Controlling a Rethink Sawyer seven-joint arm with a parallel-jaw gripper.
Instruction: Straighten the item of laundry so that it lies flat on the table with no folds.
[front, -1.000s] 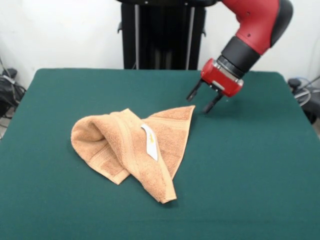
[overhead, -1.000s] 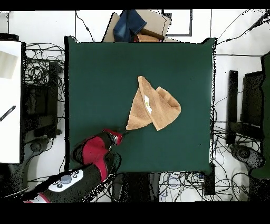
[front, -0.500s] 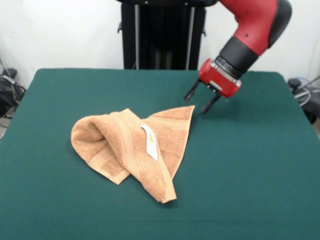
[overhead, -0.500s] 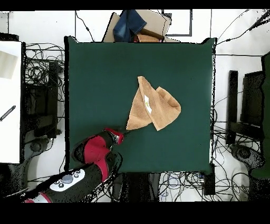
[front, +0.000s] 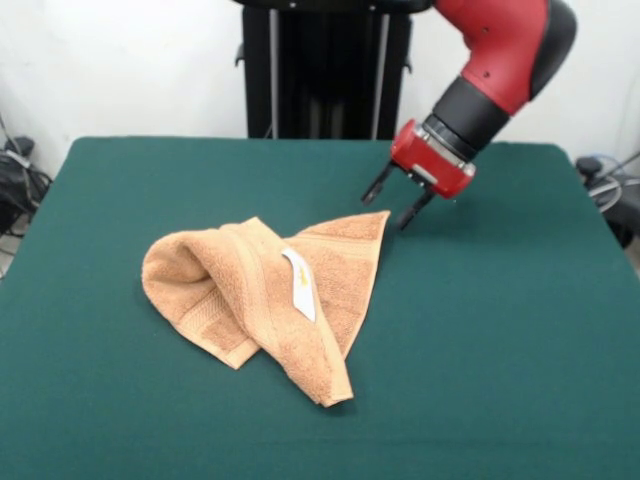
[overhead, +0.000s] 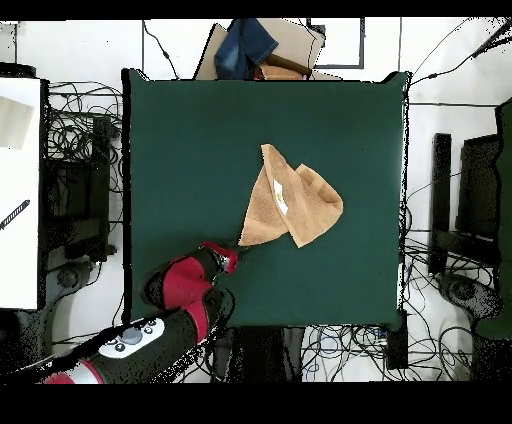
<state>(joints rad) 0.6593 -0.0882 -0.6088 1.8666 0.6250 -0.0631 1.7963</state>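
Green felt covers the table (front: 520, 330); near its centre lies the towel (front: 265, 300) — crumpled, folded over itself, white label (front: 299, 283) up. Beyond its far corner the gripper (front: 391, 205) hovers, apparently just clear — fingers spread, holding nothing.

Towel (front: 255, 295): orange-tan terry, woven band stripes, white label (front: 299, 283). Table (front: 500, 330): plain dark green cloth. My arm (front: 495, 60) was red and black; my pincer (front: 389, 206) had a red housing and black fingers (front: 376, 186).
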